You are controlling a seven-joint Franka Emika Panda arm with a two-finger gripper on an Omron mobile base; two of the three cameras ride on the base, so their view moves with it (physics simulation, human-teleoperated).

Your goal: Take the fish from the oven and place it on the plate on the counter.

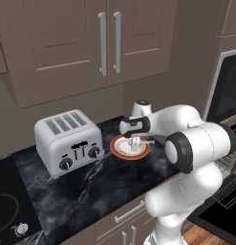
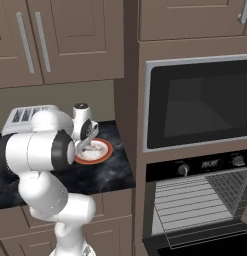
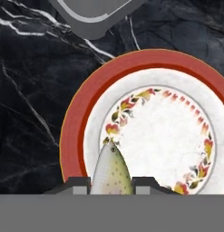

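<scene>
In the hand view the fish (image 3: 111, 170), pale and speckled, sticks out head first between my two fingertips. My gripper (image 3: 111, 183) is shut on it. Under it lies the plate (image 3: 77, 122), with an orange-red rim and a white centre ringed by small flowers. The fish's head is over the plate's inner edge. From the base views my gripper (image 1: 135, 142) (image 2: 85, 145) points down just above the plate (image 1: 120, 152) (image 2: 104, 154) on the black counter (image 1: 91, 186). The oven (image 2: 195, 200) stands open, its grey wire racks showing.
A silver toaster (image 1: 69, 141) stands left of the plate. The pale thing with a dark top (image 1: 142, 107) (image 2: 81, 112) is part of my own wrist. The stovetop (image 1: 9, 206) lies at far left. The microwave (image 2: 195, 105) sits above the oven, whose lowered door (image 1: 219, 210) juts out above the floor.
</scene>
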